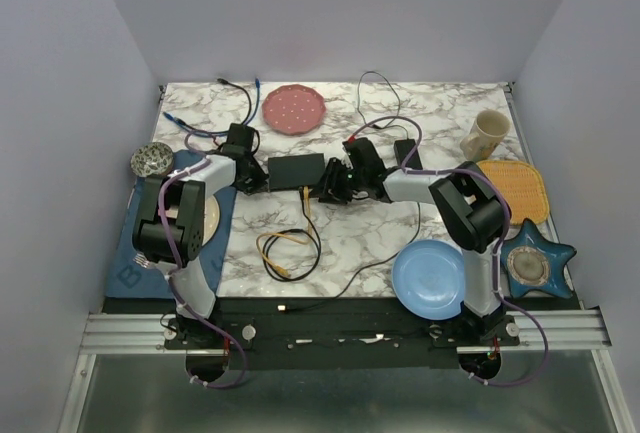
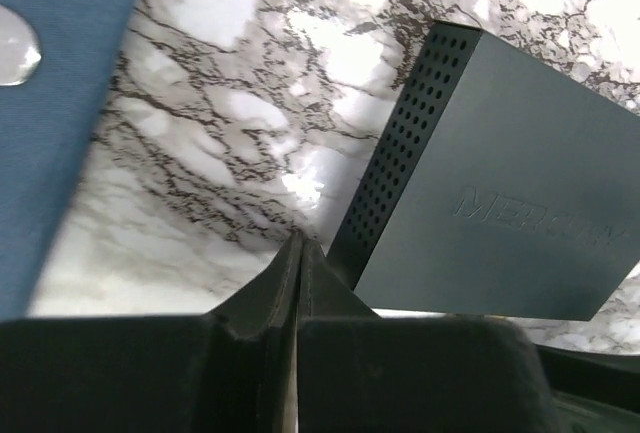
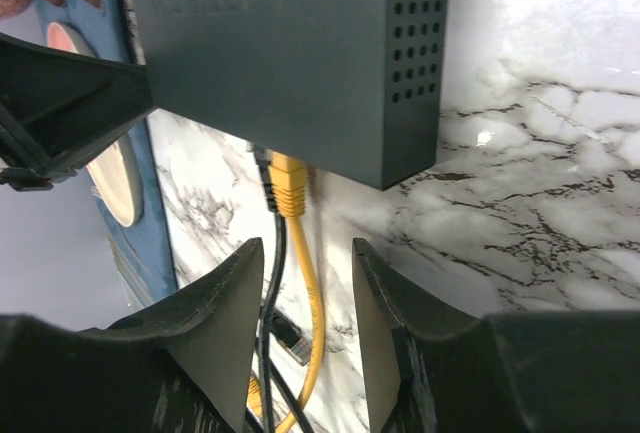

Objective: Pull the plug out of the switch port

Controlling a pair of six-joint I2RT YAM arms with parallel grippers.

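The switch is a flat matte-black box at mid-table; it also shows in the left wrist view and the right wrist view. A yellow plug sits in a port on its near edge, beside a black plug. The yellow cable loops toward the front. My right gripper is open just short of the switch's near right corner, with the yellow cable running between its fingers. My left gripper is shut and empty at the switch's left end.
A pink plate lies at the back, a cup and an orange mat at the right. A blue plate and a star dish sit front right. A blue mat and a speckled bowl are at the left.
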